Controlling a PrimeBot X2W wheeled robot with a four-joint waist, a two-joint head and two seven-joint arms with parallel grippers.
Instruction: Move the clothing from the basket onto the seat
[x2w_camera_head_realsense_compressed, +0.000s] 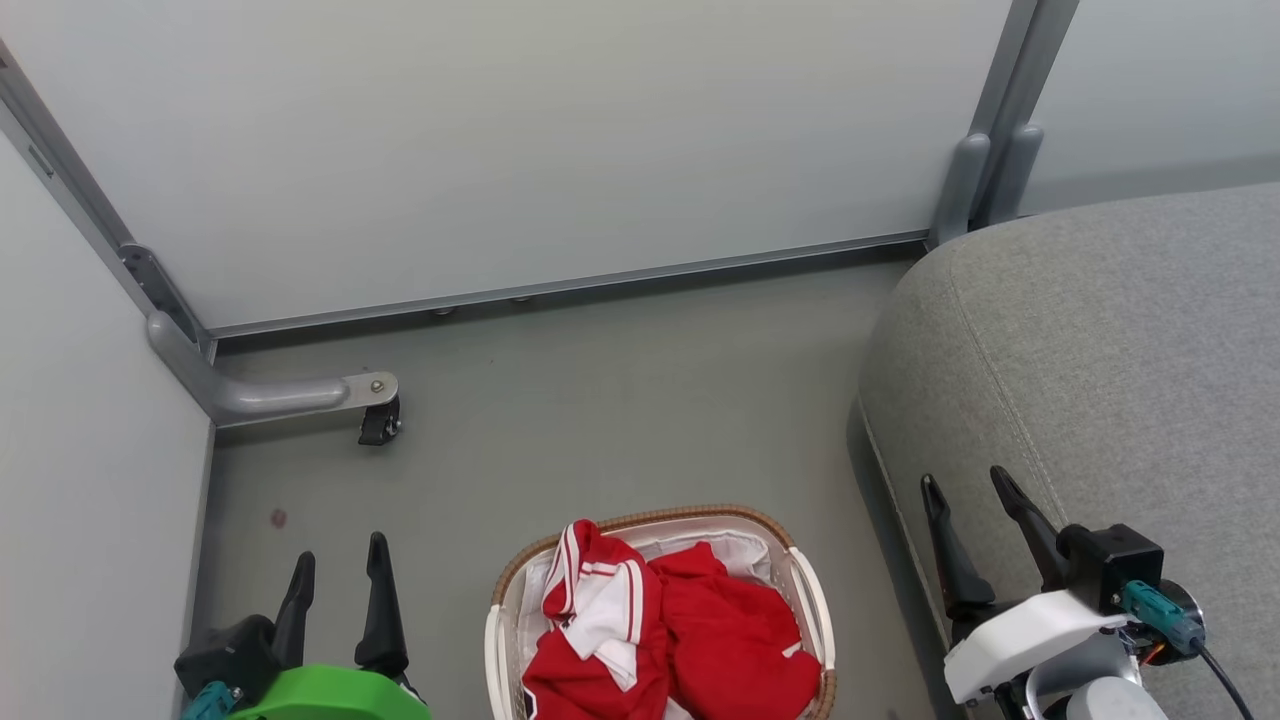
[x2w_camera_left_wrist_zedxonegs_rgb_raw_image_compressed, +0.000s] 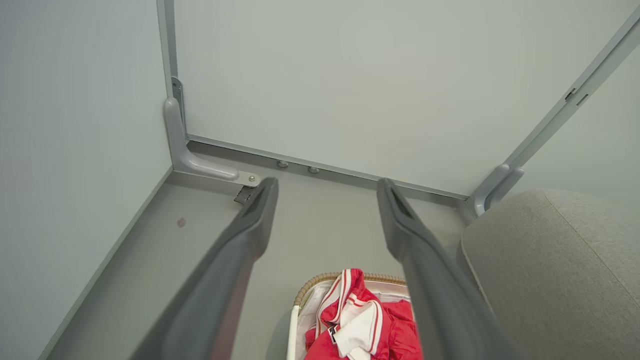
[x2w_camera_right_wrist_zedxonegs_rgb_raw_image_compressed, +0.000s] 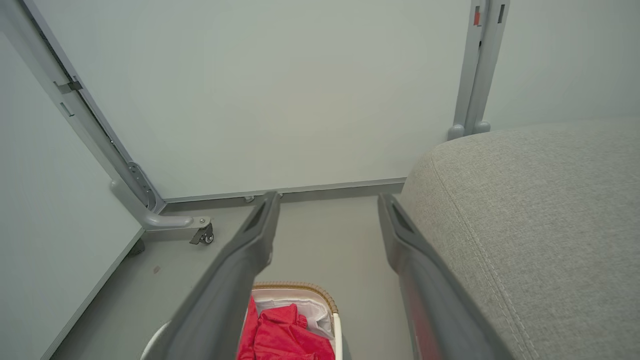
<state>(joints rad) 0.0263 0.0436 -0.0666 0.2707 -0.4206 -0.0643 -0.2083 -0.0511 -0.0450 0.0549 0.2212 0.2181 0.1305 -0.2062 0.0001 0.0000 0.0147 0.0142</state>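
The red clothing (x2w_camera_head_realsense_compressed: 690, 630) with white trim lies bunched inside the wicker-rimmed basket (x2w_camera_head_realsense_compressed: 660, 520) on the floor at the bottom middle of the head view. The grey seat (x2w_camera_head_realsense_compressed: 1110, 370) rises to the basket's right. My left gripper (x2w_camera_head_realsense_compressed: 338, 565) hangs open to the left of the basket, nothing between its fingers. My right gripper (x2w_camera_head_realsense_compressed: 972, 482) is open over the seat's front edge, right of the basket. The left wrist view shows the clothing (x2w_camera_left_wrist_zedxonegs_rgb_raw_image_compressed: 360, 320), basket (x2w_camera_left_wrist_zedxonegs_rgb_raw_image_compressed: 320, 280) and seat (x2w_camera_left_wrist_zedxonegs_rgb_raw_image_compressed: 550, 270). In the right wrist view the clothing (x2w_camera_right_wrist_zedxonegs_rgb_raw_image_compressed: 285, 335) sits in the basket (x2w_camera_right_wrist_zedxonegs_rgb_raw_image_compressed: 305, 287) beside the seat (x2w_camera_right_wrist_zedxonegs_rgb_raw_image_compressed: 540, 210).
Pale partition walls (x2w_camera_head_realsense_compressed: 560, 130) close off the far side and the left. A metal foot with a caster (x2w_camera_head_realsense_compressed: 378, 420) sticks out from the left corner. Grey floor (x2w_camera_head_realsense_compressed: 620, 400) lies between basket and wall.
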